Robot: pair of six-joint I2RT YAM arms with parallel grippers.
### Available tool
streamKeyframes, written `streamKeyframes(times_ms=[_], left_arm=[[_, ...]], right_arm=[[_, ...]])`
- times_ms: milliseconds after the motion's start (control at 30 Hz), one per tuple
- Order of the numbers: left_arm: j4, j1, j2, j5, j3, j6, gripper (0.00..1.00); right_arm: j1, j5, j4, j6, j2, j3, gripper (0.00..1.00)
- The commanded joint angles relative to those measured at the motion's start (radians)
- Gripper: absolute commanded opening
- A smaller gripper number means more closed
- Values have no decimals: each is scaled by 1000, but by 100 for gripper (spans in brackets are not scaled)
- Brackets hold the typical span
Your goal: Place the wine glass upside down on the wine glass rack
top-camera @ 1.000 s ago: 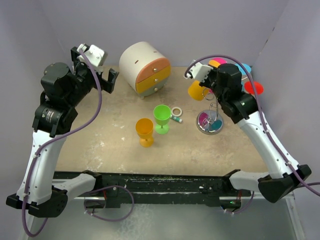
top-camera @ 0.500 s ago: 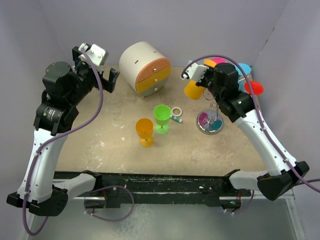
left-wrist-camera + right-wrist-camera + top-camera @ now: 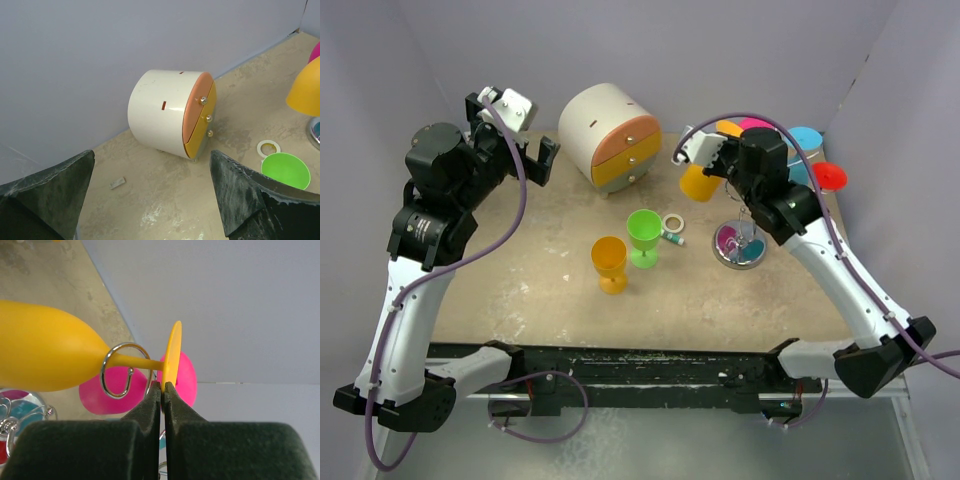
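Currently R hand (image 3: 162, 386) pinching yellow wine glass (image 3: 40, 347) foot, stem thru rack (image 3: 741, 245) loop; L hand (image 3: 152, 192) agape.

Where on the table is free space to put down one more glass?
Bare: the table left of the chest and orange glass; also the near strip before the rack. Crowded: around the rack, and mid-table by the green glass.

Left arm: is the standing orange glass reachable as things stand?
Probably yes. The left end effector is open and empty, and nothing stands between it and the orange glass. The green glass stands close on the far right side, so an approach from the left looks free.
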Motion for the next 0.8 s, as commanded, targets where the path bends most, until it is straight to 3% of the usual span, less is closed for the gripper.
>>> streamKeyframes(times_ms=[0,767], left_arm=[[42,6,-7,11,-5,-13,99],[46,7,-12,29,-31,1,99]], right_arm=[[22,-19,57,-21,-6,11,0],[56,4,-20,-63,-83,-56,0]])
